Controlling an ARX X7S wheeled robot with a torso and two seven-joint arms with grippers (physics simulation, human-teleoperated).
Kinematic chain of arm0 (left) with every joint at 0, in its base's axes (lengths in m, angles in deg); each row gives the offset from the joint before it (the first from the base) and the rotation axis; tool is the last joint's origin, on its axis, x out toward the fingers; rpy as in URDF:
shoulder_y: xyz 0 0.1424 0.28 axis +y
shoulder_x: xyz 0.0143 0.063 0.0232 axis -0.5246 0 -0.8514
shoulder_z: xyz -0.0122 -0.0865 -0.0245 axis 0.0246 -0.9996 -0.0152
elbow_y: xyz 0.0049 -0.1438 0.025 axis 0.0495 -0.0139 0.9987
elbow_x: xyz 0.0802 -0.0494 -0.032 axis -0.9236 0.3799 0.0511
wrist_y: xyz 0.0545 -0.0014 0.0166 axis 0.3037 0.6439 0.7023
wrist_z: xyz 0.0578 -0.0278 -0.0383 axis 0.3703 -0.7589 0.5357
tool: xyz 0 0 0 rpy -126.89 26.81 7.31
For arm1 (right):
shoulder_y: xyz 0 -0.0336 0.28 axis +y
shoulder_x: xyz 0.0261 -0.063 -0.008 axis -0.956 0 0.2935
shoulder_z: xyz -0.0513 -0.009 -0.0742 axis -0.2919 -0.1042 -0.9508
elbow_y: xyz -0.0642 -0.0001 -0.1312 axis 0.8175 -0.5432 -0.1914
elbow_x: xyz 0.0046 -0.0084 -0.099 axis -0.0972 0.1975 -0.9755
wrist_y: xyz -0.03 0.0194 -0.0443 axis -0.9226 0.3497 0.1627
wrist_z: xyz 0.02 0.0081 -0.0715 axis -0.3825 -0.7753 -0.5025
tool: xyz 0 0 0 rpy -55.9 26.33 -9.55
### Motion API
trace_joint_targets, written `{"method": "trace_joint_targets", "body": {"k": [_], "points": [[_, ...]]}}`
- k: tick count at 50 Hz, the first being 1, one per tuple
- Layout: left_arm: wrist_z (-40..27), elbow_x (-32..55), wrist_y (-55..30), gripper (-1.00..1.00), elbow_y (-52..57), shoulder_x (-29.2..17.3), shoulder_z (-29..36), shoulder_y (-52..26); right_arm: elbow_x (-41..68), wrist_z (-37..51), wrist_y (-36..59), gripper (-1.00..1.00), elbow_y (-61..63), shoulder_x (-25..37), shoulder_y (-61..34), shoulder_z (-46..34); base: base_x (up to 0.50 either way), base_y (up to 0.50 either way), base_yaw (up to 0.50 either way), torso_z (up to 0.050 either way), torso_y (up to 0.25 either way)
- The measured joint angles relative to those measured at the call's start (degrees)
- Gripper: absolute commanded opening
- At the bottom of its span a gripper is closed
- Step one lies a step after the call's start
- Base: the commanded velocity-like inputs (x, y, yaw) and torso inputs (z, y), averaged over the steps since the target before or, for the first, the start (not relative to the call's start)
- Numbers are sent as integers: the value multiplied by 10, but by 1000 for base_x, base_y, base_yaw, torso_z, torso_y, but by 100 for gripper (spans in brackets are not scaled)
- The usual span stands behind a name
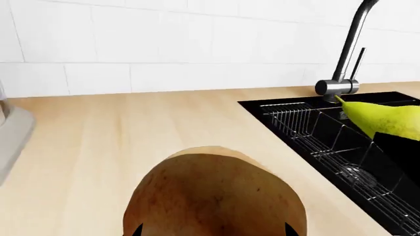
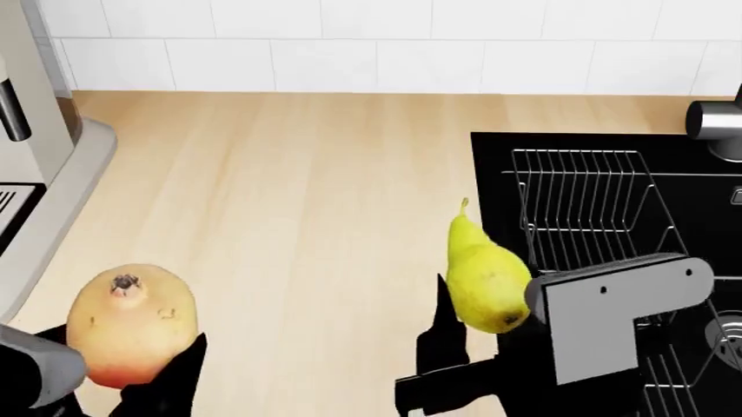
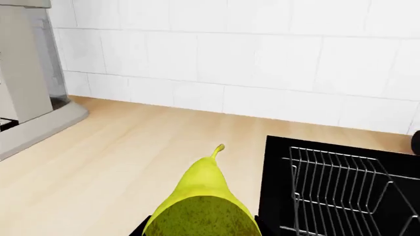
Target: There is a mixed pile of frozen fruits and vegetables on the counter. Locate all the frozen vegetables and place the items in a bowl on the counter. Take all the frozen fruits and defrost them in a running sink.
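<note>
We are pinching the yellow-green pear point(image 2: 487, 280) in the right tool point(image 2: 470, 347), the tan round fruit point(image 2: 128, 323) in the left tool point(image 2: 116, 382). The black rectangular sink point(image 2: 603, 174) is lying just beyond the right tool, so we should be releasing low over its basin.

Head camera high above counter point(image 2: 290, 174), both wrist cameras low facing the tiled wall point(image 3: 262, 59), all sharing sink point(image 2: 603, 174).

tap point(image 1: 347, 44) top cropped, sink point(image 2: 603, 174) right side cut off, left pincer point(image 2: 128, 382) mostly out of frame
</note>
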State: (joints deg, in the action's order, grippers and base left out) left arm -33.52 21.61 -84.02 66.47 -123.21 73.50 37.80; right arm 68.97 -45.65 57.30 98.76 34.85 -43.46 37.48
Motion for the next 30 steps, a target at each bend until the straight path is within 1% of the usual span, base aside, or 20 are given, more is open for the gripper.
{"method": "trace_joint_targets", "body": {"k": [9,16,30], "points": [[-17,0,19,-100,16,-12,-34,7,25,47,-15,-100,60,36,45,52,0,0,0,0,0],[-18,-16,36,-100,17,-16,-50,22,23,68,-24,-100,85,55,81,71,0,-31,0,0,0],[-16,-33,53,-100,10,-16,-60,37,27,92,-27,-100,115,79,109,91,1,-500,0,0,0]]}}
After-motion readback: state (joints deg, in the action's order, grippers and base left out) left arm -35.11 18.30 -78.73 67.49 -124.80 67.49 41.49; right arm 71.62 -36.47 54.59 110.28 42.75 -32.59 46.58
